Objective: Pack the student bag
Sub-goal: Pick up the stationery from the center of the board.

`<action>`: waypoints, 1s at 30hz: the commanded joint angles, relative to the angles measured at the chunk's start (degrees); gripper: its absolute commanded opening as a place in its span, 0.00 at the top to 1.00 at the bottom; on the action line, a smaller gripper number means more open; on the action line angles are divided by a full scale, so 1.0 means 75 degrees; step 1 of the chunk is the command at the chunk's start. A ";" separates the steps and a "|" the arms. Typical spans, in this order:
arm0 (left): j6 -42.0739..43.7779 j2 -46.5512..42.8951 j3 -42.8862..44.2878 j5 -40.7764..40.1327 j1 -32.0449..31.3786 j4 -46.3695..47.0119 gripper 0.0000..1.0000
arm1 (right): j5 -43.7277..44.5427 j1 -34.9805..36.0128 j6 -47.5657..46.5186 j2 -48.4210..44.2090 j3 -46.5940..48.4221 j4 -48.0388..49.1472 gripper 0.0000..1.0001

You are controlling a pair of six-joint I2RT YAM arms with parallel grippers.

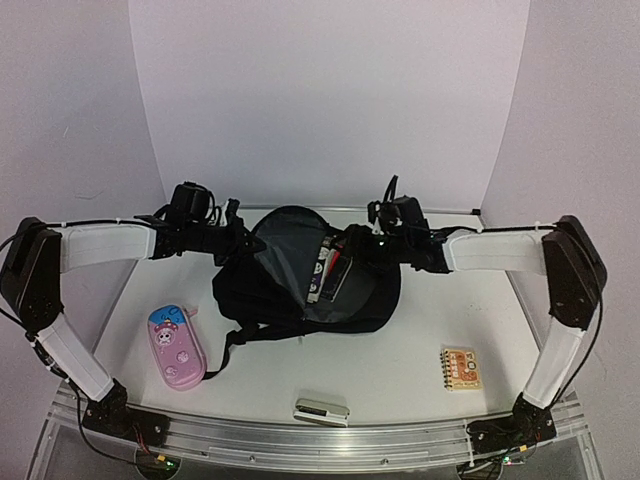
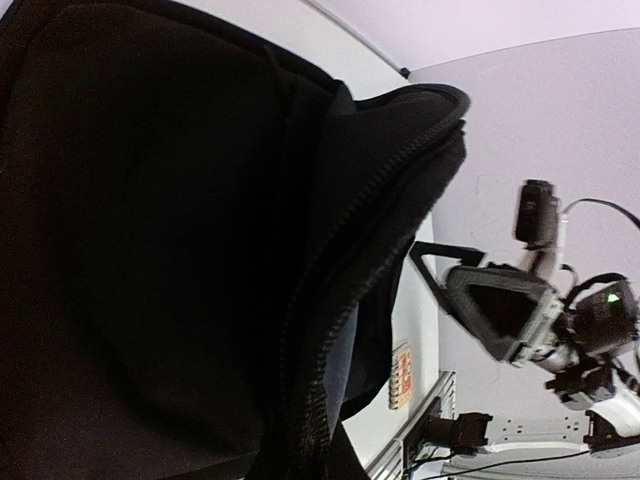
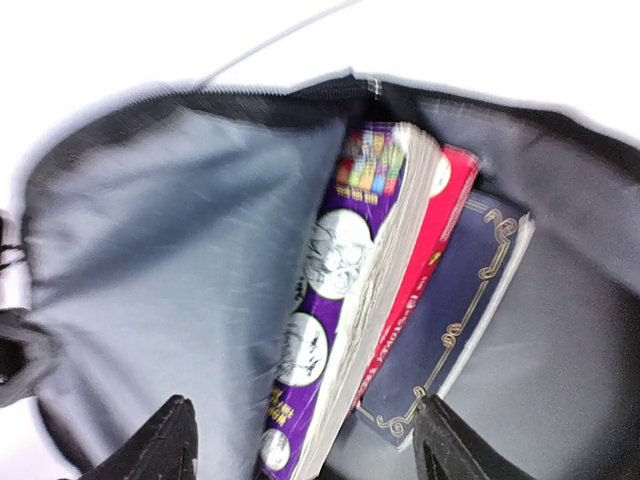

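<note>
Student bag [image 1: 300,290] lies near the middle of the white table [image 1: 420,320], a soft black fabric backpack with its mouth gaping upward and a strap trailing off its near left side. Its smooth greyish lining [image 3: 170,250] shows inside, and a toothed black zip [image 2: 330,300] runs along the rim. Three books stand on edge within: a thick purple paperback [image 3: 335,290] with round cartoon faces and small lettering too blurred for us to read, a red book [image 3: 430,250] pressed against it, and a dark navy book [image 3: 450,320] edged with a gold scrolled border. The right gripper [image 3: 305,440] hangs over the opening, its black fingertips [image 3: 165,445] spread wide with nothing gripped. The left gripper [image 1: 237,232] sits at the bag's far left rim; black cloth fills its wrist view, and we cannot tell whether it pinches the fabric. On the table we see a glossy pink rounded pencil case [image 1: 175,345] bearing a cartoon face, a small spiral notepad [image 1: 460,367] with illegible red print, and a small silvery oblong [image 1: 322,409] near the front rail.
</note>
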 commanded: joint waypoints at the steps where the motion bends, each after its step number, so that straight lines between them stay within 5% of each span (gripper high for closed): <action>1: 0.0352 -0.0064 -0.0069 -0.0394 0.0094 -0.0494 0.93 | 0.1078 -0.0018 -0.0731 -0.1412 -0.0231 -0.1015 0.25; 8: 0.0289 0.0209 -0.0355 -0.0786 0.0206 -0.0617 0.72 | 0.1699 -0.0021 -0.1508 -0.2887 -0.0432 -0.2977 0.20; 13: 0.0173 -0.0513 -0.0849 -0.1671 0.0317 -0.1082 0.33 | 0.0612 0.0002 -0.1901 -0.3774 -0.0703 -0.3692 0.20; 16: 0.0166 -0.1177 -0.1202 -0.2093 0.0484 -0.1661 0.18 | 0.0030 0.0220 -0.1624 -0.4190 -0.0961 -0.3625 0.21; 21: -0.0135 -0.2575 -0.2078 -0.2862 0.0983 -0.2882 0.04 | 0.0008 0.1010 -0.1198 -0.4124 -0.1030 -0.3190 0.23; 30: -0.0591 -0.4409 -0.3744 -0.3982 0.2734 -0.4853 0.00 | -0.0115 0.2326 -0.0716 -0.2660 -0.0575 -0.1614 0.27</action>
